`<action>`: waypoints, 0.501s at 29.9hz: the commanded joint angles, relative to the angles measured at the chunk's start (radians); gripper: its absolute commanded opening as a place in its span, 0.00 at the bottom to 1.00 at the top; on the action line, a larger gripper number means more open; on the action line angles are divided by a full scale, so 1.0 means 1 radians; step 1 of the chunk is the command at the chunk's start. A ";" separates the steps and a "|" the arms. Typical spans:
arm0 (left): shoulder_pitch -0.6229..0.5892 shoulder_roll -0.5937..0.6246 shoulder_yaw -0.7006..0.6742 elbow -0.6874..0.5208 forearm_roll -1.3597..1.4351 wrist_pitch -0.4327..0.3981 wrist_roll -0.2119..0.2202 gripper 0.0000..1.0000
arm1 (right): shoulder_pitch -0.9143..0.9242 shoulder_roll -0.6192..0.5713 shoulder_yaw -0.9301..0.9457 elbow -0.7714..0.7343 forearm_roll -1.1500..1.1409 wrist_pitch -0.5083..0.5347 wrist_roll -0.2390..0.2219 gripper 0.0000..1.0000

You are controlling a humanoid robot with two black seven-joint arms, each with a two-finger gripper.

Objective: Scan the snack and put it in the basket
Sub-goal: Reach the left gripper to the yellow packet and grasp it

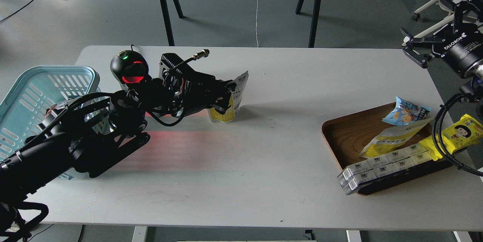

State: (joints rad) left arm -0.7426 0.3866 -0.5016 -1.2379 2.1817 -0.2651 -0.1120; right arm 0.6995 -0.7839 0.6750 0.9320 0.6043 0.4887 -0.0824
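The left black pincer is squeezing the flat yellow-and-white snack pouch and holding it up just over the white table. The black scanner is glowing red beside it. The light blue plastic basket is sitting far left. The right pincer is hanging wide apart, holding nothing.

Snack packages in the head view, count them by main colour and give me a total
Yellow-and-white pouches: 2, the snack in the left end effector, one on the wooden tray
Yellow cartoon-face wrapper: 1
Blue packet: 1
White boxed strip: 1
Red-and-white package, partly hidden in the basket: 1
Total: 6
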 commanded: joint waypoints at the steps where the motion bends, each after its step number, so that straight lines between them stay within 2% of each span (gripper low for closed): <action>1: 0.011 0.003 -0.002 0.000 0.000 0.000 0.000 0.01 | 0.000 0.000 -0.002 -0.001 0.000 0.000 0.000 0.98; 11: 0.005 0.040 -0.008 -0.026 0.000 0.033 -0.003 0.00 | 0.003 0.000 0.002 0.001 0.000 0.000 0.000 0.98; 15: -0.003 0.098 -0.014 -0.072 0.000 0.052 -0.023 0.00 | 0.003 -0.002 0.002 0.001 0.000 0.000 0.000 0.98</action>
State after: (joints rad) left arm -0.7399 0.4478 -0.5117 -1.2790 2.1815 -0.2262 -0.1243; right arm 0.7023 -0.7838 0.6762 0.9327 0.6044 0.4887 -0.0829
